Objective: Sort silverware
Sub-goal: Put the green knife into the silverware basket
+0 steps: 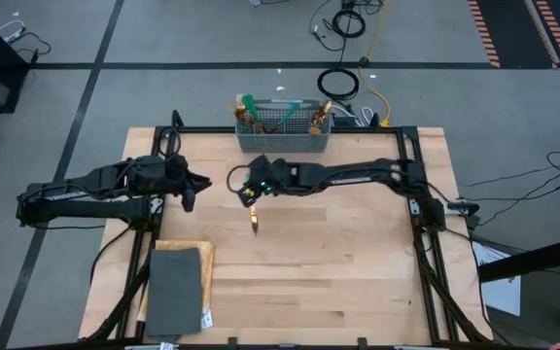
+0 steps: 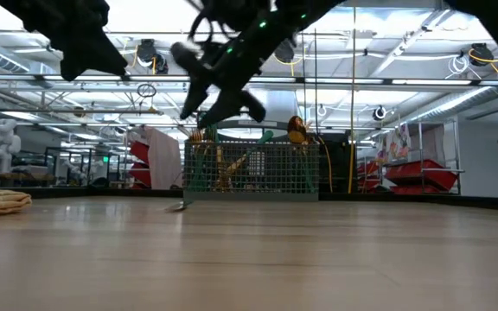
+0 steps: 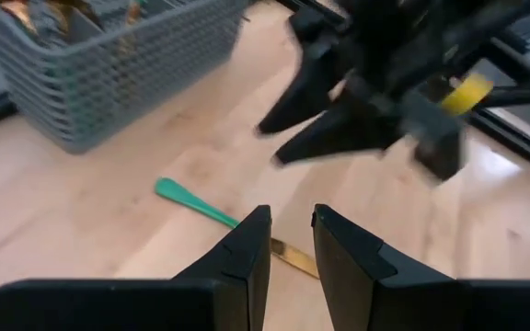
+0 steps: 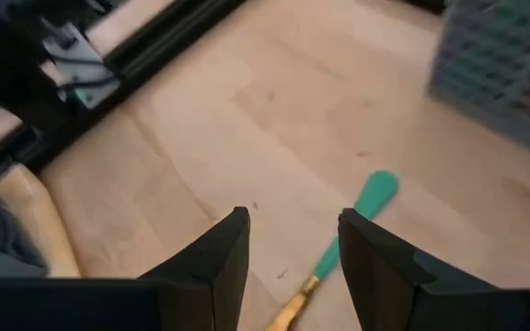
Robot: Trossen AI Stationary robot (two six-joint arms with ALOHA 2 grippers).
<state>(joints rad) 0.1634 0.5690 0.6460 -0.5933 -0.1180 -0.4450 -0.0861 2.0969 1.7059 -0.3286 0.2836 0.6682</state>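
Observation:
One piece of silverware (image 1: 253, 220) lies flat on the table, its thin teal handle (image 4: 366, 198) toward the basket and its gold end (image 3: 293, 258) toward the near edge. My right gripper (image 1: 246, 192) moves open well above it, its fingers (image 4: 219, 260) clear of it. My left gripper (image 1: 195, 185) hangs open to the left of it, pointing at it (image 3: 191, 202). More silverware (image 1: 251, 117) stands in the grey mesh basket (image 1: 282, 136) at the far edge, teal handles and gold heads sticking up.
A dark grey folded cloth lies on a tan woven tray at the near left corner. A black frame (image 1: 411, 185) runs along the table's edges. Bare wood (image 1: 338, 262) spreads over the middle and right. The low view shows the basket (image 2: 249, 168) behind the lying piece (image 2: 180, 206).

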